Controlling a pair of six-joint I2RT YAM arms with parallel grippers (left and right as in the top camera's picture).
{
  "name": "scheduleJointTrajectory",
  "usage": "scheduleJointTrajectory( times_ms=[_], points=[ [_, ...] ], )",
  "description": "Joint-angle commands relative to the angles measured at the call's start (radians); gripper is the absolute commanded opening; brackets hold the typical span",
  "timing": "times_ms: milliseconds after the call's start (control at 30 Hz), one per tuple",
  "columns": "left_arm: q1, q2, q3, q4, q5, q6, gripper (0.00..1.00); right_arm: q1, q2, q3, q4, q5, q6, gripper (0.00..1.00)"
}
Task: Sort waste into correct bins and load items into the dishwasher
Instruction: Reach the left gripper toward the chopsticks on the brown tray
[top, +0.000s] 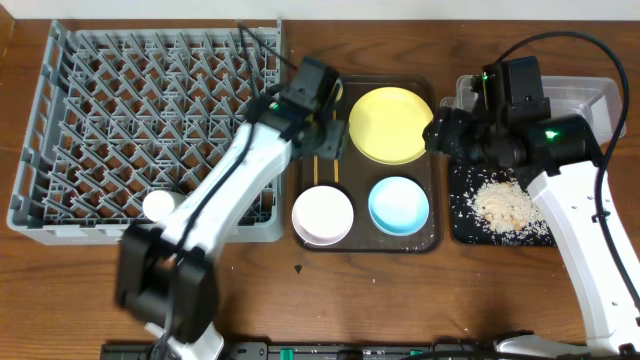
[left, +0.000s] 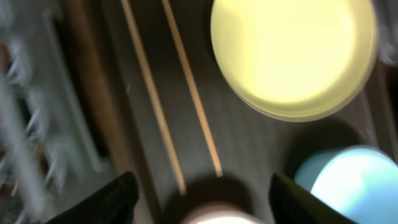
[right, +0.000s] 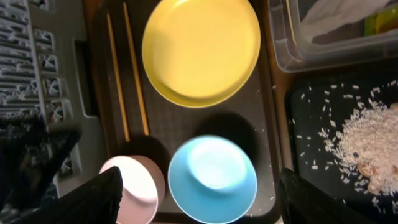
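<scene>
Your left fingers (left: 121, 199) are open and empty over the chopsticks (left: 193, 93); your right fingers (right: 96, 199) are open and empty too. Rice scraps (top: 503, 203) lie in the black tray (top: 462, 230), the napkin (right: 336, 15) in the clear tub (right: 280, 37). The yellow plate (top: 391, 124), white bowl (top: 322, 215), blue bowl (top: 399, 205) and chopsticks lie on the brown tray (top: 370, 246), not yet in the rack (top: 60, 120).

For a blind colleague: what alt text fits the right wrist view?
Yellow plate on a brown tray above a blue bowl and a white bowl, two chopsticks at its left. At right, rice scattered in a black tray below a clear tub.
</scene>
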Motion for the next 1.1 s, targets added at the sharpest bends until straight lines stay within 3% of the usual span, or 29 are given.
scheduleJointTrajectory(
  times_ms=[0, 200, 433, 800, 1067],
  points=[
    [0.004, 0.124, 0.034, 0.071, -0.038, -0.011, 0.63, -0.010, -0.009, 0.013, -0.012, -0.011, 0.003, 0.78],
    [0.004, 0.272, 0.034, 0.141, -0.037, -0.024, 0.48, -0.010, -0.009, 0.012, -0.024, -0.011, 0.002, 0.78],
    [0.002, 0.362, 0.033, 0.184, -0.027, -0.080, 0.44, -0.011, -0.009, 0.012, -0.034, -0.011, -0.002, 0.78],
    [-0.005, 0.373, 0.033, 0.171, -0.025, -0.095, 0.08, -0.011, -0.009, 0.012, -0.034, -0.011, -0.005, 0.78],
    [0.000, 0.329, 0.049, 0.141, -0.026, -0.094, 0.08, -0.010, -0.009, 0.012, -0.038, -0.011, -0.005, 0.78]
  ],
)
